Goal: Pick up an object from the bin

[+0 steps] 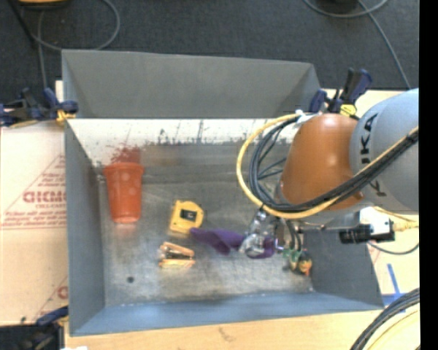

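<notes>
- Gripper (260, 240) is low over the bin (84, 268) floor, right of centre; I cannot tell how far open it is.
- Its tip meets the right end of a purple thing (215, 238).
- Yellow tape measure (185, 218) lies just left; its label is unreadable.
- Orange cup (124, 192) lies far left.
- Black lettering on the arm (383, 148) shows only in part.

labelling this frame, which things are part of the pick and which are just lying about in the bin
Job: gripper, the purple thing right by it, grey bin.
Lying about: orange cup, yellow tape measure, small tan thing, small green-and-orange thing.
</notes>
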Robot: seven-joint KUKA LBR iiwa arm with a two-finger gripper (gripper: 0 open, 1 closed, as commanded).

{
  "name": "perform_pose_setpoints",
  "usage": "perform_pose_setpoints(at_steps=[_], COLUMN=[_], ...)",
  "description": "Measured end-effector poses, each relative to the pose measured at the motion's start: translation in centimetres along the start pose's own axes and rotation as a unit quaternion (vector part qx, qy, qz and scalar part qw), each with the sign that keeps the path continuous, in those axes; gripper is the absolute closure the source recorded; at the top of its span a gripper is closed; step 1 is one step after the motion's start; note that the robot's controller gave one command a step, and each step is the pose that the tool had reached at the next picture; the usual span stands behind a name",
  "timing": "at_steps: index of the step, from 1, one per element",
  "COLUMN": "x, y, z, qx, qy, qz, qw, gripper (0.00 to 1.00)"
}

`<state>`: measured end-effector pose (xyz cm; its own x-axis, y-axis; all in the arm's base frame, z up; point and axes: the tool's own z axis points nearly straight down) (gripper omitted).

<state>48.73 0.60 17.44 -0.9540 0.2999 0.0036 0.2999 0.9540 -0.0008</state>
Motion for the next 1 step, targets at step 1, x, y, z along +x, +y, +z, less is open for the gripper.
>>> perform_pose_setpoints(at_steps=[1], x=[-0.15], y=[0.01], z=[-3.94], qx=[-0.001], qy=[-0.0041], qz=[-0.001], qw=[1.0], gripper=[1.0])
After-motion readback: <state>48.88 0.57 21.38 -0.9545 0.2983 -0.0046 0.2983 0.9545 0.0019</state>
